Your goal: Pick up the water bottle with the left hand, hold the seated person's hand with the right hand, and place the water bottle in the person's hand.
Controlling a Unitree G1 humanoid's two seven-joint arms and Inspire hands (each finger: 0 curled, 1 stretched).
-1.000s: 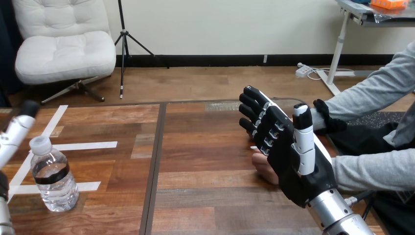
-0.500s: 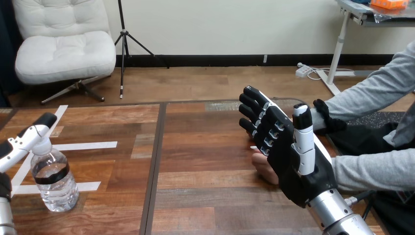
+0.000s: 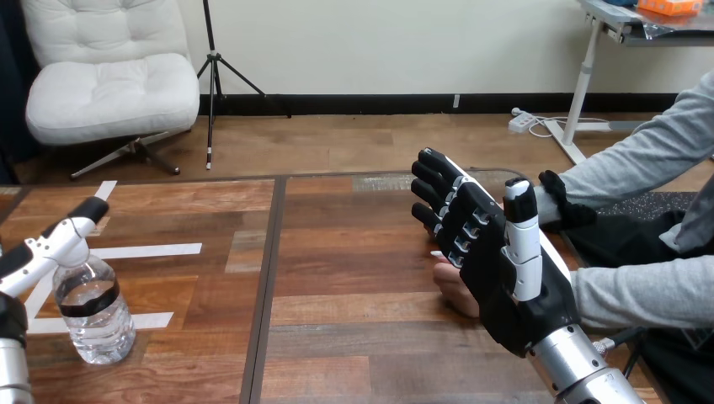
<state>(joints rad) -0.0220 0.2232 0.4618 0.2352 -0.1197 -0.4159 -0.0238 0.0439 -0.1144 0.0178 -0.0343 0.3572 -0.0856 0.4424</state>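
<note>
at the counter's (image 3: pixel 354 337) left end the water bottle (image 3: pixel 91 313) stands upright on the wood, among strips of white tape (image 3: pixel 151 250). the left hand (image 3: pixel 50 244) reaches in from the left edge, one straight finger lying slantwise across the bottle's cap, touching it or just in front of it; nothing curls round the bottle, so that hand is open. toward the right side, the right hand (image 3: pixel 505 282) stands edge-up on its silver forearm, its fingers (image 3: pixel 442 189) straight and spread upward, gripping nothing. the person's hand (image 3: pixel 453 288) rests on the counter just behind it, partly hidden; whether the two touch cannot be told. bottle and person's hand are well apart.
</note>
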